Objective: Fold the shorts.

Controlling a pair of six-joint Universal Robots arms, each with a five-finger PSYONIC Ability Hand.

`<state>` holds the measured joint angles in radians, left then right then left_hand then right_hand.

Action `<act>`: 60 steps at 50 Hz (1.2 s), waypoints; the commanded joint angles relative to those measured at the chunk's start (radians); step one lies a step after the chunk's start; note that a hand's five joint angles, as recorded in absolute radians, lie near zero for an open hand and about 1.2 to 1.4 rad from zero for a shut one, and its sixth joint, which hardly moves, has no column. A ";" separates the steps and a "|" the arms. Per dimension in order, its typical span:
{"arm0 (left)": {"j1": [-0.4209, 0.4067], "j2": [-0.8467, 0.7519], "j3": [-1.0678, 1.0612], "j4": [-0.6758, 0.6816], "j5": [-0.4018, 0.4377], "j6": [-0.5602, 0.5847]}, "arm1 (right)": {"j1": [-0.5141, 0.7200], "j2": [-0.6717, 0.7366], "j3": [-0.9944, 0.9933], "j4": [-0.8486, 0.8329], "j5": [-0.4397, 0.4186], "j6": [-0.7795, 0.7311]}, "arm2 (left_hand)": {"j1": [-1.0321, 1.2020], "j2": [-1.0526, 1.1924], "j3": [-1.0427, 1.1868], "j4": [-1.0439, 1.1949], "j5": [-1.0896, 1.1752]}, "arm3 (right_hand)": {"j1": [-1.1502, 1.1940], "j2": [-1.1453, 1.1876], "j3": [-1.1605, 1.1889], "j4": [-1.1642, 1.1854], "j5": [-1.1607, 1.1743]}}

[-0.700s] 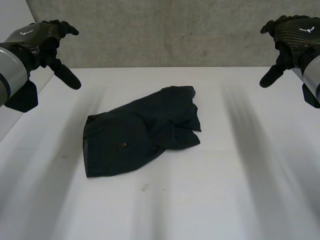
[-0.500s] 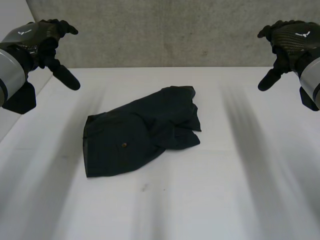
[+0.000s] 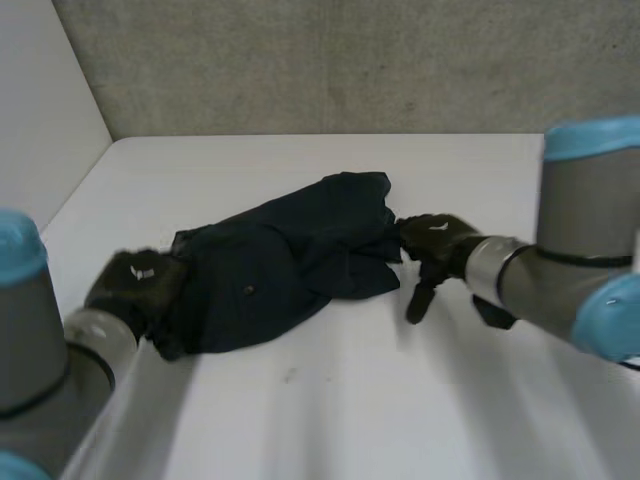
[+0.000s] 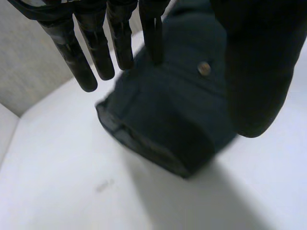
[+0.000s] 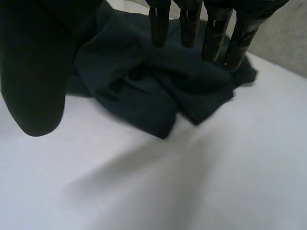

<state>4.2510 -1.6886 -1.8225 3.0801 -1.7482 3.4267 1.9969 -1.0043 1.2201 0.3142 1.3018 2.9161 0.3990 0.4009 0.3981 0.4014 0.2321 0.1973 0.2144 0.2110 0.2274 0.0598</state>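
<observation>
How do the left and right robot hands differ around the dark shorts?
The left robot hand is over the flat waistband corner of the dark navy shorts, near its small button; the right robot hand is over the rumpled leg end. The left sits nearer the robot, the right farther out. Both have straight fingers and hold nothing.

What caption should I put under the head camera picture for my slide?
Left hand and right hand, both open, at opposite ends of the crumpled dark shorts on the white table.
</observation>
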 commanded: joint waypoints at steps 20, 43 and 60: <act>0.024 -0.241 -0.055 0.247 -0.001 0.040 | 0.146 0.375 -0.255 -0.293 0.096 0.219 | 0.035 0.033 0.036 0.032 0.027 | 0.789 0.772 0.776 0.759 0.752; 0.075 -0.372 0.058 0.313 0.001 0.146 | 0.134 0.122 -0.090 -0.320 0.093 0.207 | 0.460 0.458 0.461 0.458 0.452 | 0.683 0.666 0.669 0.653 0.646; 0.219 -0.312 0.224 0.353 -0.007 0.232 | 0.007 -0.072 0.143 -0.245 0.080 0.153 | 0.997 0.995 0.998 0.995 0.990 | -0.023 -0.040 -0.036 -0.053 -0.060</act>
<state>4.3946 -2.0637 -1.6778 3.4115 -1.7509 3.6080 2.0686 -1.0216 1.2693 0.0679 1.3946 3.0772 1.0943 1.1924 1.1848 1.1947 0.9652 0.1950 0.2129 0.2087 0.2264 0.0592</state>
